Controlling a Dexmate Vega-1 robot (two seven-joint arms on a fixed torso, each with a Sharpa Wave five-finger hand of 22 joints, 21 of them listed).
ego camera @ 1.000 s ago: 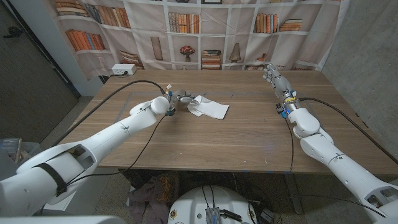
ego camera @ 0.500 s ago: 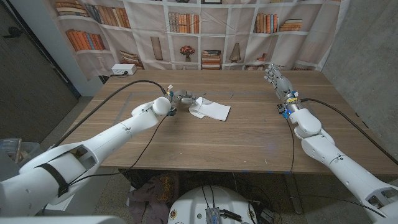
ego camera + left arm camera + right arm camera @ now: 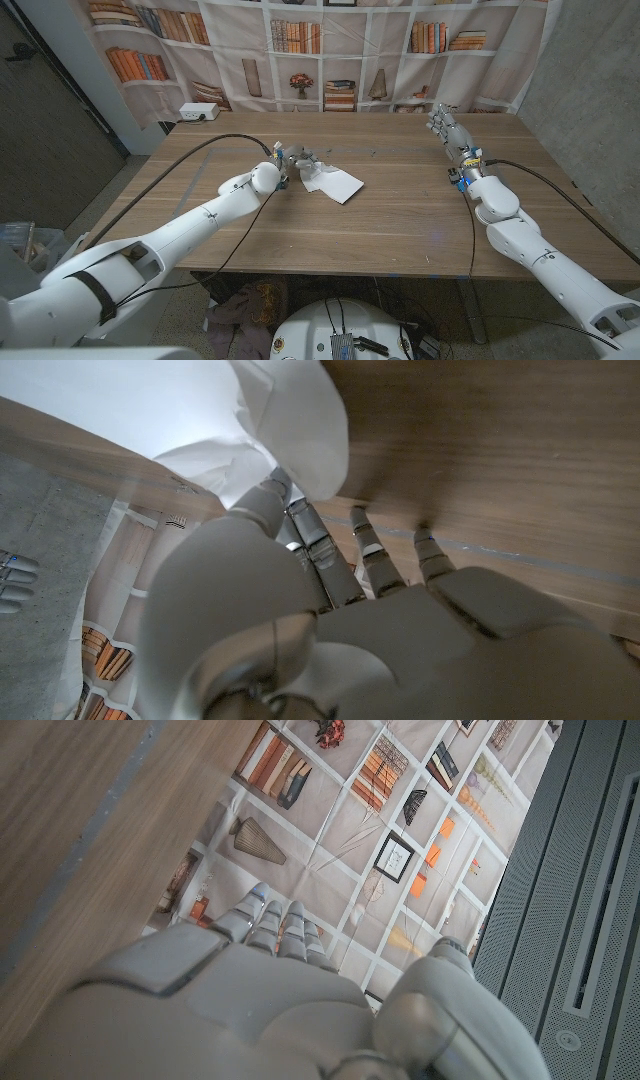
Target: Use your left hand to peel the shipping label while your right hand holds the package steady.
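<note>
A white soft package point(image 3: 335, 182) lies crumpled on the wooden table point(image 3: 330, 235), left of the middle. My left hand point(image 3: 293, 160) grips its left end, and that end is still on the wood. In the left wrist view the thumb and fingers point(image 3: 300, 525) close on a fold of the white package point(image 3: 250, 410). I cannot make out a label on it. My right hand point(image 3: 447, 128) stands at the far right of the table, well apart from the package, fingers straight and holding nothing. The right wrist view shows that hand point(image 3: 260, 990) pointing towards the bookshelf backdrop.
A white box point(image 3: 197, 112) sits at the table's back left corner. Black cables point(image 3: 200, 150) run along both arms across the wood. A printed bookshelf curtain hangs behind the far edge. Bare wood lies between the package and the right hand.
My left hand has closed further on the package's end, and the package's free end has swung towards the near edge. The right hand has hardly moved.
</note>
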